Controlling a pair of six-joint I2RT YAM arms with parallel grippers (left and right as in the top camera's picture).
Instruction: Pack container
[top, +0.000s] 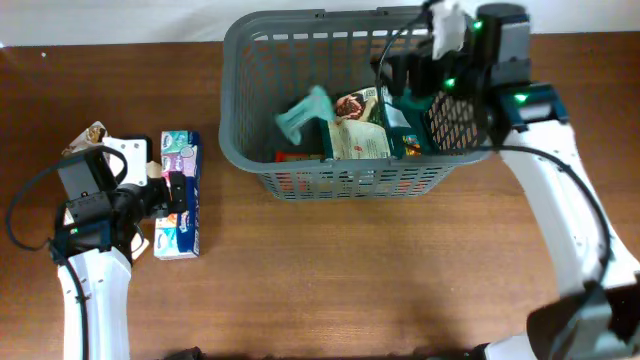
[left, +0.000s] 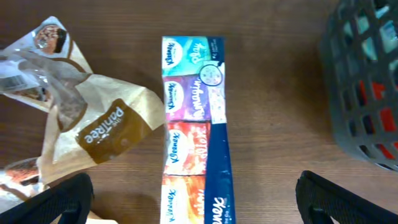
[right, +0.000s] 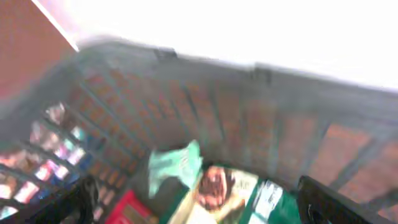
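Two grippers spread wide, empty: left gripper (left: 199, 202) astride tissue pack (left: 193, 124), right gripper (right: 199, 205) over far container (top: 240, 150). Risk: closing finger catching paper bag (left: 93, 124) left of pack.

The basket (top: 245, 110) is matt dark grey plastic; the table (top: 350, 290) smooth brown wood grain; the tissue pack (left: 186, 124) glossy printed film; the tan bag (left: 102, 130) matt paper with clear film.

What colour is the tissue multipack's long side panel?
Dark blue, on the tissue multipack; clearest in the left wrist view.
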